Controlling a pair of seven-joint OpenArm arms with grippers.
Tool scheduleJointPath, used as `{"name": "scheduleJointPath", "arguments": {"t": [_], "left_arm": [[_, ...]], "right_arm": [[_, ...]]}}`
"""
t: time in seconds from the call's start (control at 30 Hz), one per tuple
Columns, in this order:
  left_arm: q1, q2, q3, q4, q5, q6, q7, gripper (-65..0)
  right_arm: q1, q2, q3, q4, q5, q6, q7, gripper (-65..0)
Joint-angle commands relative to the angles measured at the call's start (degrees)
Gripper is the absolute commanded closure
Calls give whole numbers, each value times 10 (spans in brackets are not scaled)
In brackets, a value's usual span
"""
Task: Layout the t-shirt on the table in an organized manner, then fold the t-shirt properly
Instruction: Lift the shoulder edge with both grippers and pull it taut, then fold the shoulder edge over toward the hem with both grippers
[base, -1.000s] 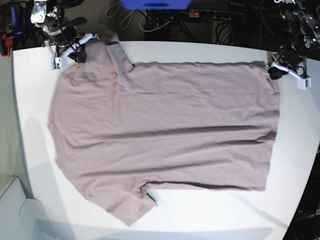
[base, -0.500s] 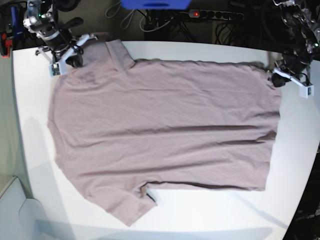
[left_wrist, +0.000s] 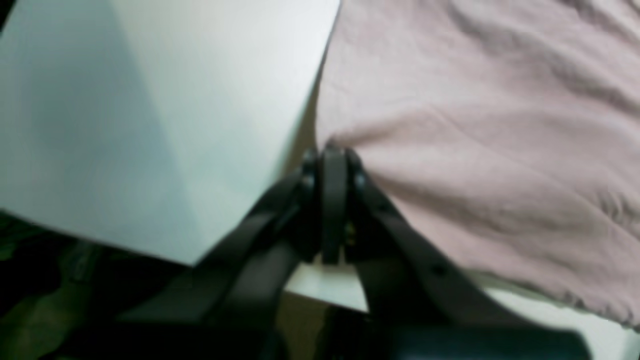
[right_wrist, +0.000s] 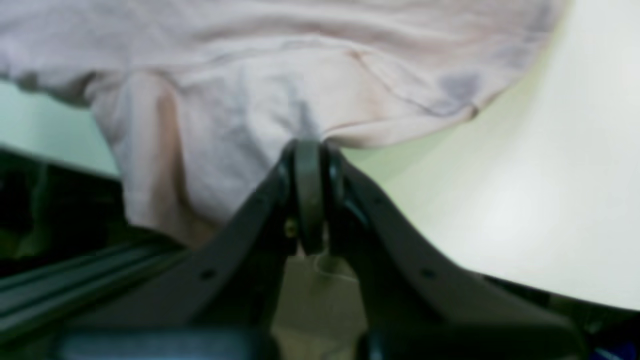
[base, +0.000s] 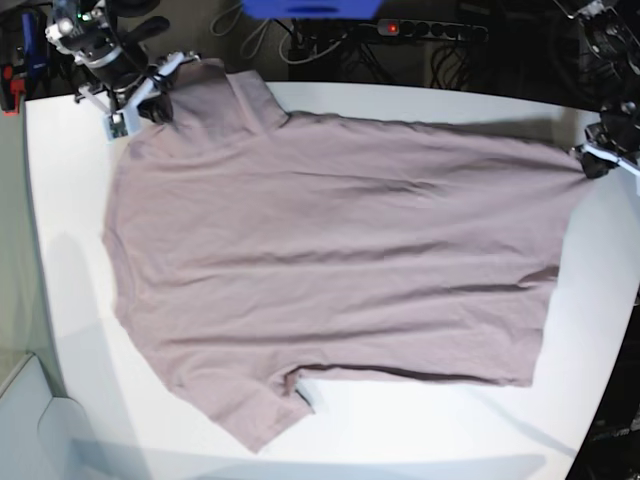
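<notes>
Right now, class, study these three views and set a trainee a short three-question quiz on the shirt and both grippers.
1. True or false: the left gripper pinches the t-shirt.
2. The right gripper is: A) open above the table; B) shut on the shirt; C) out of view.
3. In the base view, which sleeve lies fully on the table: near or far?

Key: 1 true; 2 B; 3 near.

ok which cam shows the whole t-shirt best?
Base view: the whole t-shirt is spread out, one edge held up by both grippers, both sleeves visible. Left wrist shows only the corner pinched by the left gripper; right wrist only bunched fabric at the right gripper.
</notes>
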Motion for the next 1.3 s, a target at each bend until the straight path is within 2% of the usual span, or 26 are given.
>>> {"name": "scheduleJointPath", "arguments": {"t": [0.0,0.33,0.53,0.63,0.8,1.0,1.13,1.27], "left_arm": [[-2,-10,-2,6,-8,1,-9,-2],[35,-6,-2,12,-8,1,-9,-2],[51,-10,-2,12,-51,1,-9,-2],[51,-11,-3,12,-61,1,-9,-2],[49,-11,-24,12,-67,1,-9,-2],[26,-12,-43,13,-67,1,-9,-2],[12,-21,-41,13,-68,1,-8,-2],[-7,-21,-40,12,-67,1,-8,-2]], "right_arm": [[-2,-5,5,10,5,9,13,0],[-27,-4,5,11,5,10,19,0],[-29,-6,6,12,5,11,21,0],[-29,-7,8,12,5,11,42,0],[-30,-26,43,12,7,12,63,0],[-24,-50,85,16,7,50,71,0],[-11,-51,86,22,7,88,67,0],[9,-51,83,22,7,89,66,0]]}}
